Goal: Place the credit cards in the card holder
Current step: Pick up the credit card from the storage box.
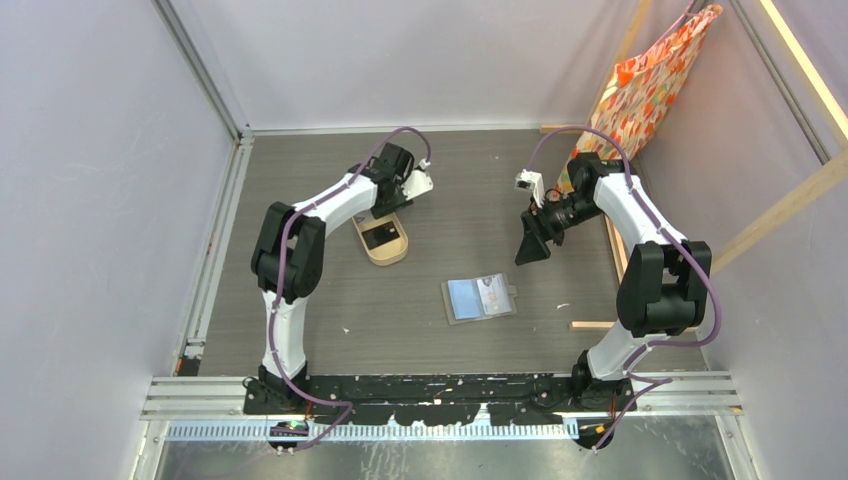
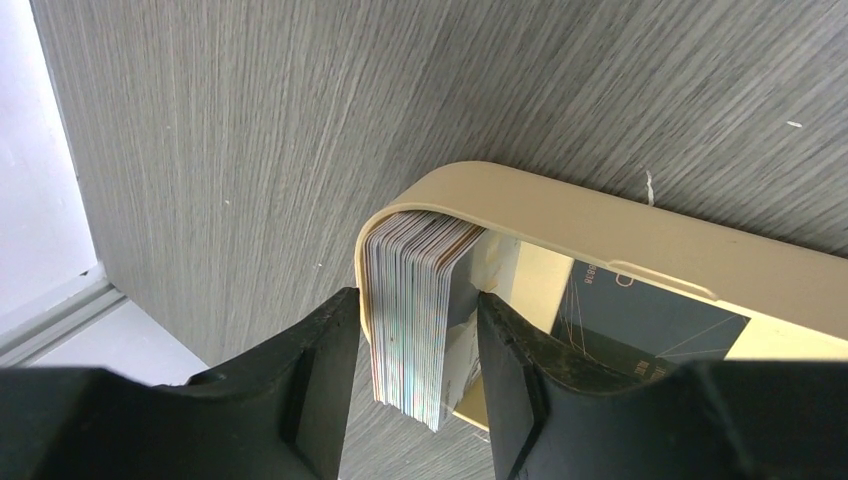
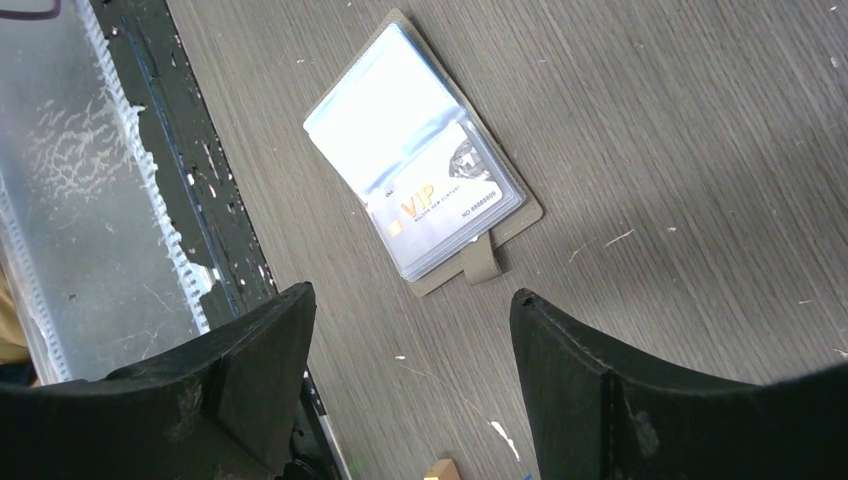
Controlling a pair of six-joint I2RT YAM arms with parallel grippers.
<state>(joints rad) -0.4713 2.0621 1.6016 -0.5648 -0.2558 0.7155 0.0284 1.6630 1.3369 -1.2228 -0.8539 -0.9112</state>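
Credit cards (image 2: 415, 320): a thick, glossy stack standing on edge at the rounded end of the smooth tan tray (image 2: 600, 215). Its faces are turned to the fingers, so its thickness spans the gap of your left gripper (image 2: 415, 298). The jaws straddle the stack, the outer finger apparently outside the tray wall. A sliver of gap shows, so it is not clamped. One black card (image 2: 640, 325) lies flat in the tray. The card holder (image 1: 480, 298) lies open on the wood-grain table (image 1: 607, 256), clear sleeves up. It is nearer your right gripper (image 3: 410, 293), which hangs spread wide and empty.
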